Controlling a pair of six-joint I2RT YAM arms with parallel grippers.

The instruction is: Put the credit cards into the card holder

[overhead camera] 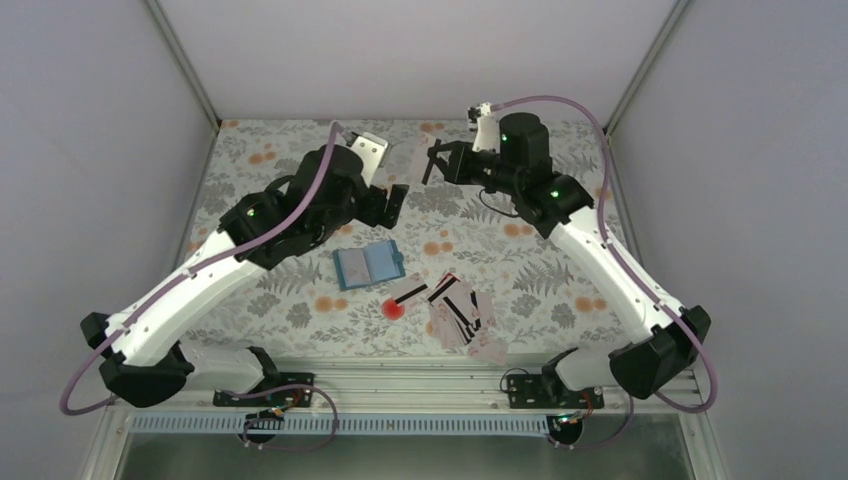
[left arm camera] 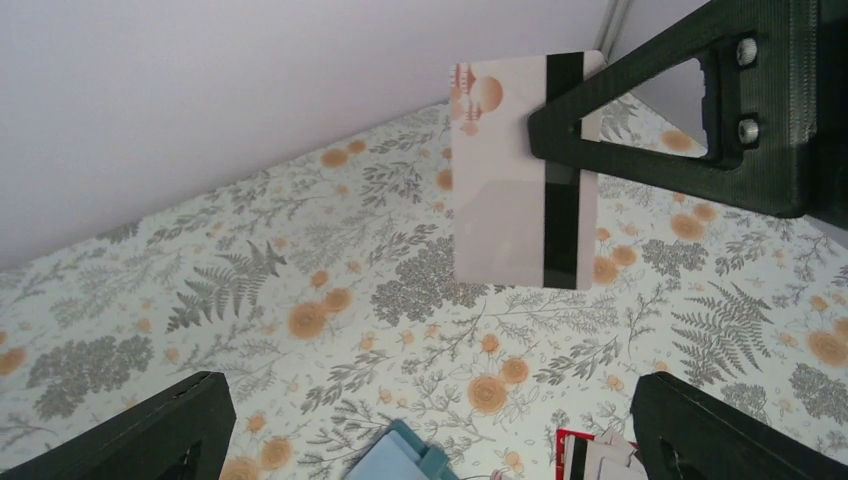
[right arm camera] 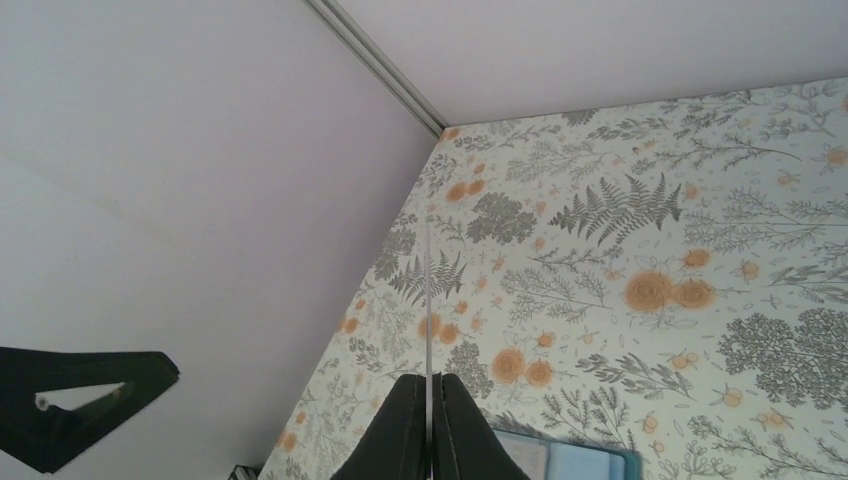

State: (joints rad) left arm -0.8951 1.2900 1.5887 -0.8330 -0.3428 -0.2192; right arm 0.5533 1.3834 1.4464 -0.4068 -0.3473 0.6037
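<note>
My right gripper (overhead camera: 437, 160) is shut on one pale credit card with a black stripe (left arm camera: 520, 170), holding it up in the air above the back of the table. In the right wrist view that card (right arm camera: 428, 300) shows edge-on between the closed fingers (right arm camera: 405, 430). My left gripper (overhead camera: 388, 185) hangs just in front of the held card, open wide and empty, apart from it. The blue card holder (overhead camera: 368, 266) lies open on the table below. Several more credit cards (overhead camera: 460, 312) lie in a loose pile to its right.
A round red spot (overhead camera: 393, 308) sits on the floral table cover (overhead camera: 300, 300) next to a single striped card (overhead camera: 410, 293). Pale walls close the table on the left, right and back. Both arm bases stand at the near edge.
</note>
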